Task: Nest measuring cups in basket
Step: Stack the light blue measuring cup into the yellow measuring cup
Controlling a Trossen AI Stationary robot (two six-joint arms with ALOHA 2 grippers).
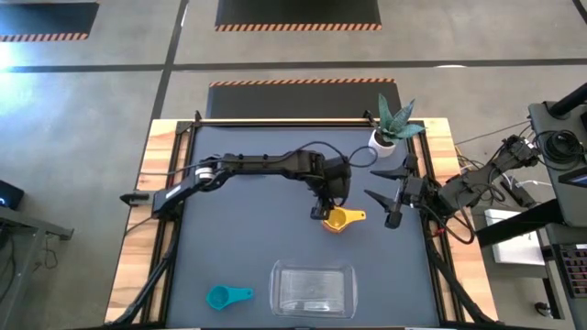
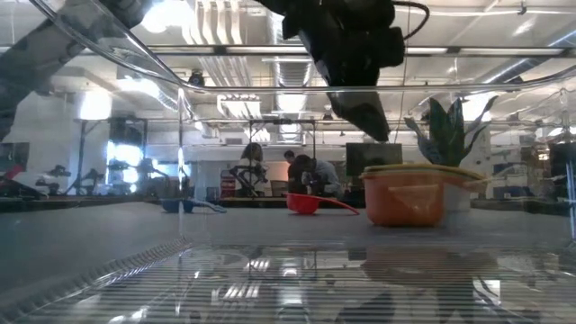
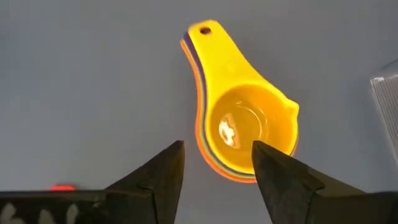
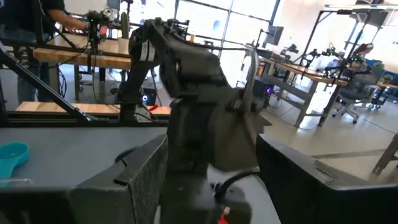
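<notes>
Left claw open above yellow cup

Nested cups beyond basket

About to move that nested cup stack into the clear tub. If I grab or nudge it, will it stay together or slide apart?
The cup stack looks like thin hard plastic, so probably stiff and light. The layers sit loosely, with orange and purple edges showing under the yellow cup, so a sideways push could shift them. Its flat base in the low view suggests it would slide rather than roll. The left gripper is open above it.
</notes>
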